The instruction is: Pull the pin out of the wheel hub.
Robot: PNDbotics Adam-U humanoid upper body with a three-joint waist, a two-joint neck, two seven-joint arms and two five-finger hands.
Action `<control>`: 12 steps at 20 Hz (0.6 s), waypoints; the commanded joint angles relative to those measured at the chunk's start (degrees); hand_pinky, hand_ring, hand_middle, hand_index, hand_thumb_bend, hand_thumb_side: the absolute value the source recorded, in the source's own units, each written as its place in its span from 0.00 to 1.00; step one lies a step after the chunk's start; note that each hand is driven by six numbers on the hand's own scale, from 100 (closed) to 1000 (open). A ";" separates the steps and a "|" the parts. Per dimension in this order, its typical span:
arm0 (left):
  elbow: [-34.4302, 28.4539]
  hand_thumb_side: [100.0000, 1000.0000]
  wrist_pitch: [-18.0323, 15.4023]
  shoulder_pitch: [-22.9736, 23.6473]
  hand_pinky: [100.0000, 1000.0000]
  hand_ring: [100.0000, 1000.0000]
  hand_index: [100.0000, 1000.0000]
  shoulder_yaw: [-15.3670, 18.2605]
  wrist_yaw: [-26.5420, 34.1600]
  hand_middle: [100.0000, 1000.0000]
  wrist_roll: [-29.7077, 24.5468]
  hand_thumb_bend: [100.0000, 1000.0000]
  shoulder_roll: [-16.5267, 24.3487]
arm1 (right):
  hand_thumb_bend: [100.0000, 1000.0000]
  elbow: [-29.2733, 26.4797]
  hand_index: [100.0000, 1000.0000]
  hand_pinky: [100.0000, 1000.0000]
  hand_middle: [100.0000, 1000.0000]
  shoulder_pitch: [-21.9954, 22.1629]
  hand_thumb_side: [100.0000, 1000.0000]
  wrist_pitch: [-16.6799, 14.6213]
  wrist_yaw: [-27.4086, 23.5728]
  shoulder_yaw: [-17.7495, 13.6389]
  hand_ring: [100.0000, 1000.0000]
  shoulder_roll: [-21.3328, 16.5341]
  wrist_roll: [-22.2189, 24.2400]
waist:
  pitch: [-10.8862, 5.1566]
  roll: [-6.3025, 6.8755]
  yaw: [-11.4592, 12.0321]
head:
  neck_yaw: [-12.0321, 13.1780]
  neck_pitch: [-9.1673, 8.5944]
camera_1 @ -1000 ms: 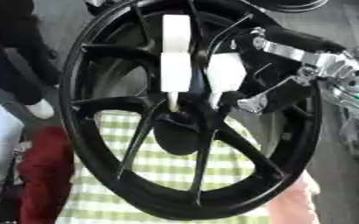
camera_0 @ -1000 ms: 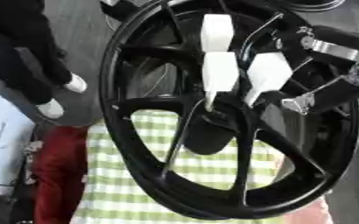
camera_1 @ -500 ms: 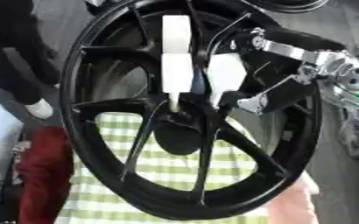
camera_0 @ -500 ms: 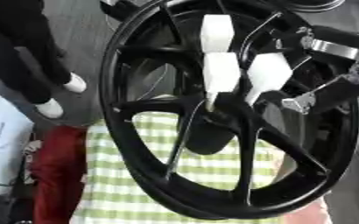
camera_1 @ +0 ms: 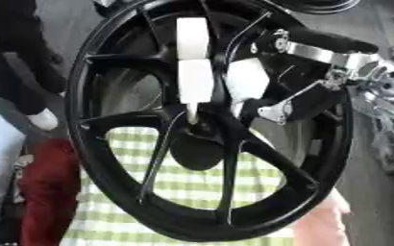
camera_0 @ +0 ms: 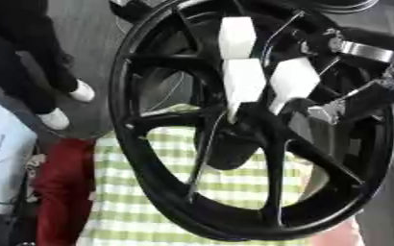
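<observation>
The black spoked wheel hub (camera_1: 209,129) is turned a little counterclockwise; its centre is pinched by the white-fingered right hand (camera_1: 221,84) where the unseen pin presumably sits, so extraction seems unstarted

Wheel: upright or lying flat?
Lying roughly flat, tilted a little. The black wheel lies over the green checked cloth; you see through its spokes. The right hand reaches its hub.

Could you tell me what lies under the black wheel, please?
Through the wheel spokes, a green-and-white checked cloth shows beneath; its support is covered.
</observation>
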 commanded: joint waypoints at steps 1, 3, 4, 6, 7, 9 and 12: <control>-0.48 0.83 -0.03 -0.26 0.58 0.73 0.70 0.04 -0.09 0.79 -0.19 0.17 1.23 | 0.16 -0.31 0.76 0.86 0.62 -0.69 0.05 -0.26 -0.38 -0.99 0.73 -1.26 0.44 | -0.92 0.33 -0.07 | 0.09 -0.17; -0.46 0.83 0.00 -0.28 0.58 0.73 0.70 0.03 -0.07 0.79 -0.25 0.17 1.23 | 0.15 -0.31 0.76 0.86 0.61 -0.72 0.06 -0.41 -0.53 -1.16 0.73 -1.25 0.49 | -0.94 0.36 -0.14 | 0.11 -0.16; -0.46 0.83 0.01 -0.32 0.58 0.73 0.70 0.02 -0.07 0.79 -0.27 0.17 1.22 | 0.15 -0.31 0.76 0.85 0.61 -0.73 0.05 -0.35 -0.64 -1.23 0.73 -1.24 0.44 | -0.95 0.38 -0.17 | 0.08 -0.17; -0.46 0.83 0.02 -0.39 0.58 0.73 0.70 -0.01 -0.06 0.79 -0.30 0.17 1.21 | 0.13 -0.31 0.75 0.85 0.60 -0.74 0.05 -0.15 -0.68 -1.24 0.72 -1.26 0.42 | -0.94 0.40 -0.17 | 0.03 -0.22; -0.46 0.84 0.02 -0.42 0.58 0.73 0.70 -0.02 -0.06 0.79 -0.30 0.17 1.20 | 0.12 -0.31 0.74 0.84 0.58 -0.71 0.04 0.02 -0.56 -1.18 0.71 -1.28 0.44 | -0.93 0.40 -0.15 | 0.00 -0.26; -0.45 0.84 0.03 -0.44 0.58 0.73 0.70 -0.02 -0.06 0.79 -0.31 0.17 1.21 | 0.10 -0.31 0.72 0.82 0.55 -0.57 0.01 0.40 -0.13 -1.01 0.68 -1.37 0.44 | -0.92 0.42 -0.07 | -0.06 -0.32; -0.46 0.84 0.02 -0.46 0.58 0.73 0.70 -0.04 -0.03 0.79 -0.34 0.16 1.22 | 0.04 -0.31 0.65 0.79 0.47 -0.38 0.00 0.83 0.45 -0.89 0.63 -1.44 0.29 | -0.95 0.42 0.04 | -0.18 -0.34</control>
